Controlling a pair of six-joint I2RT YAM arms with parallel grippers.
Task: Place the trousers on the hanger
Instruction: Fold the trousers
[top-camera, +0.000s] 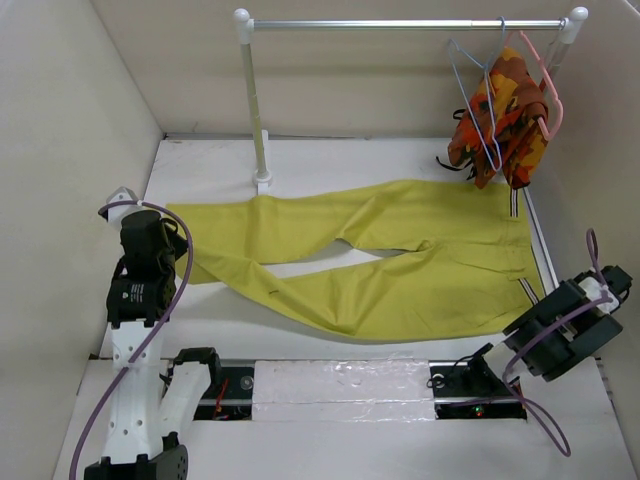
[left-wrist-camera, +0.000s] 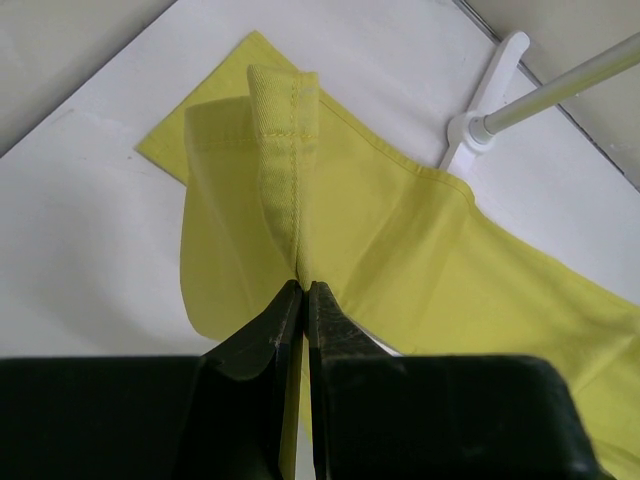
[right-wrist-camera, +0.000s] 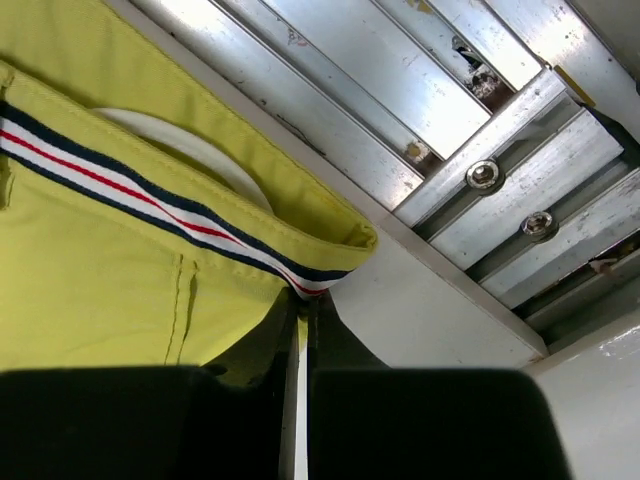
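Observation:
The mustard yellow-green trousers (top-camera: 380, 255) lie flat across the white table, legs to the left and waistband to the right. My left gripper (left-wrist-camera: 303, 290) is shut on the hem of a trouser leg (left-wrist-camera: 285, 150), which stands up folded in front of the fingertips. My right gripper (right-wrist-camera: 305, 305) is shut on the striped waistband trim (right-wrist-camera: 150, 205) at the trousers' right end. The pale-blue wire hanger (top-camera: 478, 100) hangs on the rail (top-camera: 400, 24) at the back right, next to a pink hanger (top-camera: 548, 85).
An orange, red and brown patterned garment (top-camera: 505, 120) hangs on the rail at the back right. The rail's white post (top-camera: 254, 100) stands behind the trouser legs, its foot showing in the left wrist view (left-wrist-camera: 480, 110). Metal rails (right-wrist-camera: 400, 90) run along the table's right edge.

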